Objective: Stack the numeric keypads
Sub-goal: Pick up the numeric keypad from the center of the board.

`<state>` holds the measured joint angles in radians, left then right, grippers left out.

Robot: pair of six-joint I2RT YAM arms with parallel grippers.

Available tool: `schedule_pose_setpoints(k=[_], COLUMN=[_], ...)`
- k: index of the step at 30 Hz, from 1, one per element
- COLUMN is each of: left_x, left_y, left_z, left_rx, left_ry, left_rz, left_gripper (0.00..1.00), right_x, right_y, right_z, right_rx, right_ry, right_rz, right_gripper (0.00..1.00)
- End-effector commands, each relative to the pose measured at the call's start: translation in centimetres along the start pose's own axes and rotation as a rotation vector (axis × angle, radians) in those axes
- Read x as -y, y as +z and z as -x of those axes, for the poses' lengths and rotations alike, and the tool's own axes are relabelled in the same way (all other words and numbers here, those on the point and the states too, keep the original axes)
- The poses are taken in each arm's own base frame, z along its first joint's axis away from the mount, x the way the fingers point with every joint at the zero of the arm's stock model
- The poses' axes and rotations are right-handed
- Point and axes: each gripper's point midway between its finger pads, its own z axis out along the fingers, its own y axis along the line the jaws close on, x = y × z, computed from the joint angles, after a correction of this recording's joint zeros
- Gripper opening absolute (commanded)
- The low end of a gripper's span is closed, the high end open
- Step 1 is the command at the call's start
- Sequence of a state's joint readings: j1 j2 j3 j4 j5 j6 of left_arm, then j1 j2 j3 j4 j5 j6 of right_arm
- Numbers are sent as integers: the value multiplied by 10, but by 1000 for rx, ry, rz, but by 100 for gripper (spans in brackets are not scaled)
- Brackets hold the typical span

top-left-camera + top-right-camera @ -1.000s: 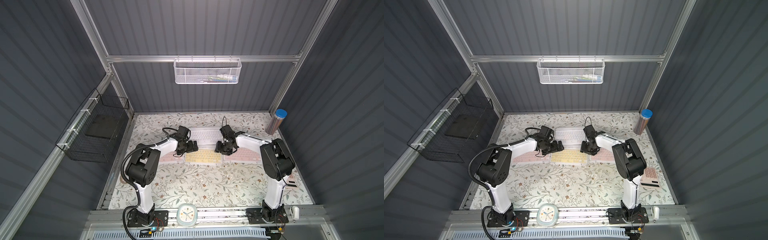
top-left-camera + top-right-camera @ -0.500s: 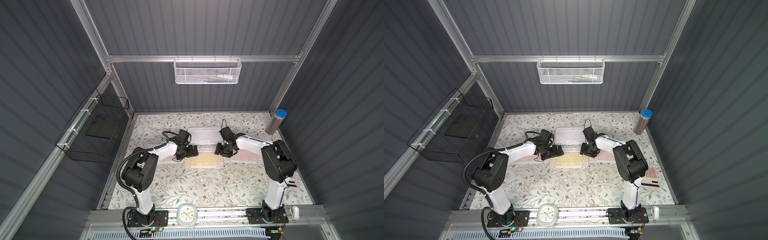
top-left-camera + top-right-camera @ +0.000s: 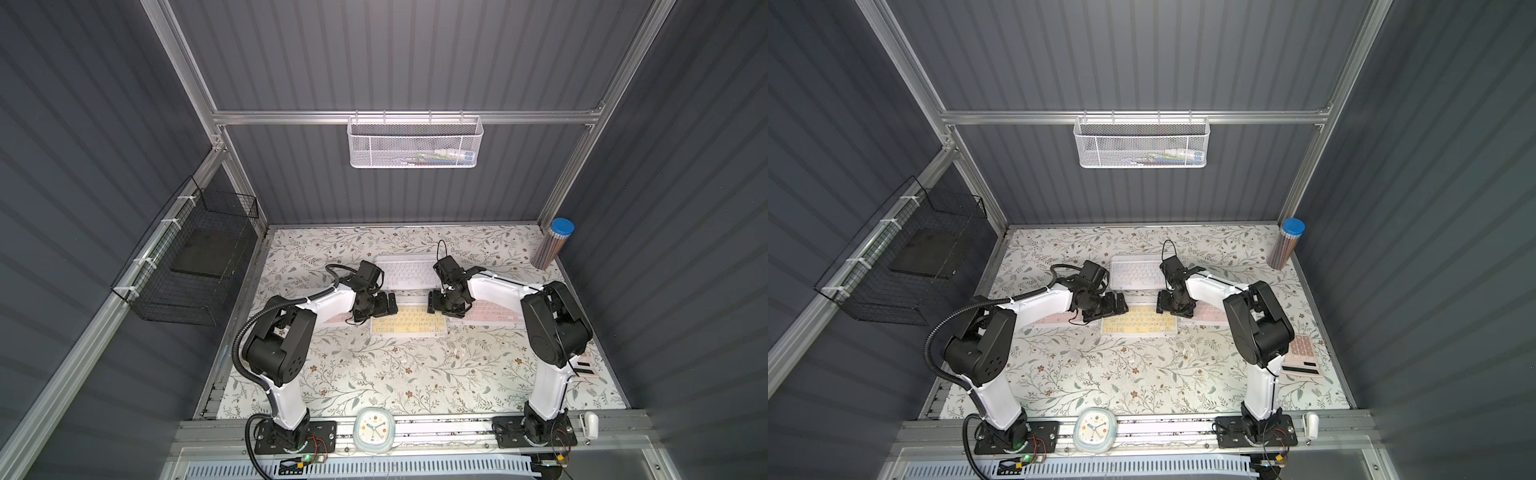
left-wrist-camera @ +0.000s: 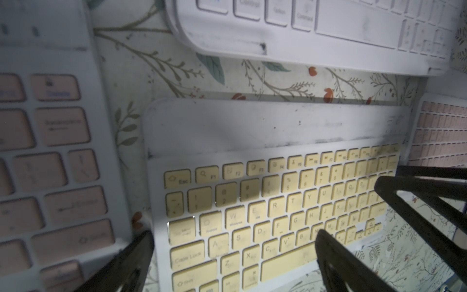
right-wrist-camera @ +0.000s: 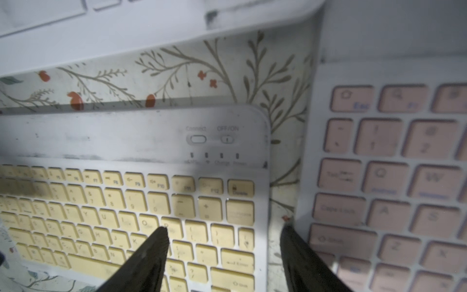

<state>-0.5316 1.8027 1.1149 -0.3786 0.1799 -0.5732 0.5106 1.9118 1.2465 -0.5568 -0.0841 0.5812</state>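
A yellow-keyed keypad [image 3: 409,325] [image 3: 1139,323] lies flat mid-table. It fills the left wrist view [image 4: 278,202] and shows in the right wrist view [image 5: 113,202]. A white-keyed keypad [image 3: 409,272] [image 4: 316,30] lies behind it. One pink-keyed keypad [image 3: 336,318] [image 4: 50,164] lies to its left, partly under my left arm, and another [image 3: 492,311] [image 5: 391,189] to its right. My left gripper [image 3: 384,305] [image 4: 232,235] hangs open over the yellow keypad's left end. My right gripper [image 3: 436,301] [image 5: 222,230] is open, straddling its right edge, holding nothing.
A pink calculator [image 3: 1302,355] sits at the right edge by the right arm's base. A blue-lidded tube of pencils [image 3: 555,249] stands in the back right corner. A clock [image 3: 372,430] rests on the front rail. Wire baskets hang on the back wall [image 3: 415,141] and left wall [image 3: 187,266].
Both grippers have come a little toward the front, onto the two ends of the yellow keypad. The left arm's elbow has swung outward. The yellow keypad has also come a little toward the front; the other keypads have not moved.
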Motion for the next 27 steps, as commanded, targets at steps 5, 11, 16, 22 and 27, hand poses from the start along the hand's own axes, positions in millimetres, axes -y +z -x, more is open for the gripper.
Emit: schedule_pose_setpoints(k=[5, 11, 16, 22, 27], left_x=[-12, -15, -17, -15, -15], left_y=[2, -2, -4, 0, 4], left_z=[-23, -27, -28, -29, -31], left_rx=[-80, -82, -78, -76, -81], left_ry=[-34, -35, -38, -38, -24], left_rz=[56, 71, 88, 92, 108], left_gripper=[100, 100, 100, 100, 100], right_x=[26, 26, 28, 15, 4], right_y=[3, 5, 3, 3, 4], right_z=[-15, -21, -25, -29, -28], right_rx=[-46, -65, -69, -51, -48], right_ry=[-17, -10, 8, 17, 9], right_rz=[-123, -118, -137, -121, -114], right_gripper=[73, 73, 72, 72, 72])
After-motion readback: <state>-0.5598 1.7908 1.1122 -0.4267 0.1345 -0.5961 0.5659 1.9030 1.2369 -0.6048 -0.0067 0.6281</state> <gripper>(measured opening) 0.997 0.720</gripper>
